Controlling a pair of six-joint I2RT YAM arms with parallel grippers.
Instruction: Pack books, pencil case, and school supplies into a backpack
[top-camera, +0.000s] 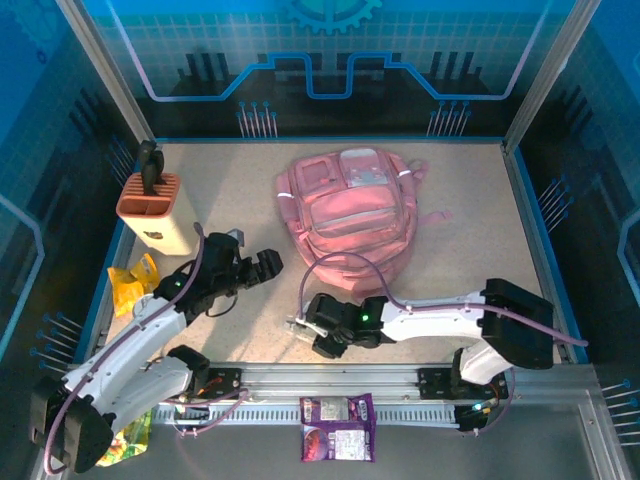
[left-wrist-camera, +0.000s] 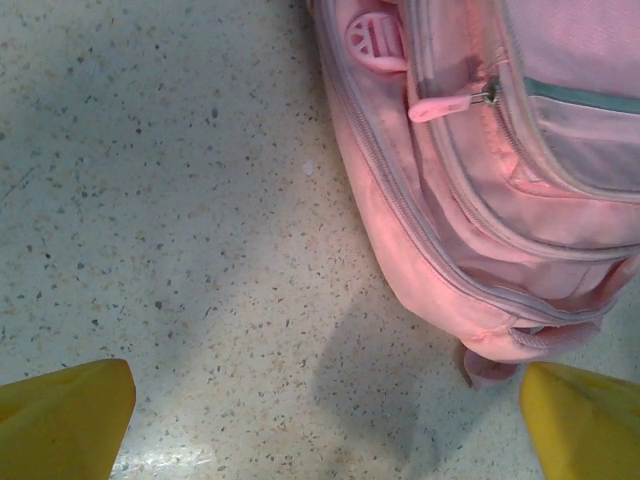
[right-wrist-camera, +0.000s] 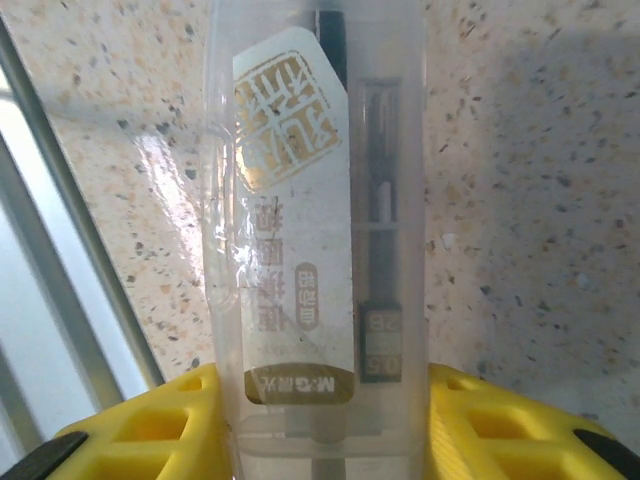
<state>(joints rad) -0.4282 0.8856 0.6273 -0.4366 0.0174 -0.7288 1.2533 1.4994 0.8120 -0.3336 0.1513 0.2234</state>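
Right wrist shows us the pick-up step, we judge: the right pincer (right-wrist-camera: 322, 405) clamped on the school supplies (right-wrist-camera: 300, 200), lying on the surface (right-wrist-camera: 530, 200) by the near rail (right-wrist-camera: 70, 300); next we lift them toward the backpack (top-camera: 350, 210), where the left pincer (left-wrist-camera: 325, 425) hovers wide apart.

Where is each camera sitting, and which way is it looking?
Top external: up high behind the robot, looking down at the table, the pink backpack, the left arm and the right arm.
Left wrist: on the left arm, facing down at the backpack's side; its yellow fingers show at the bottom corners.
Right wrist: on the right arm, facing down at a clear case between its yellow fingers.
Shared: top and left wrist both see the backpack.
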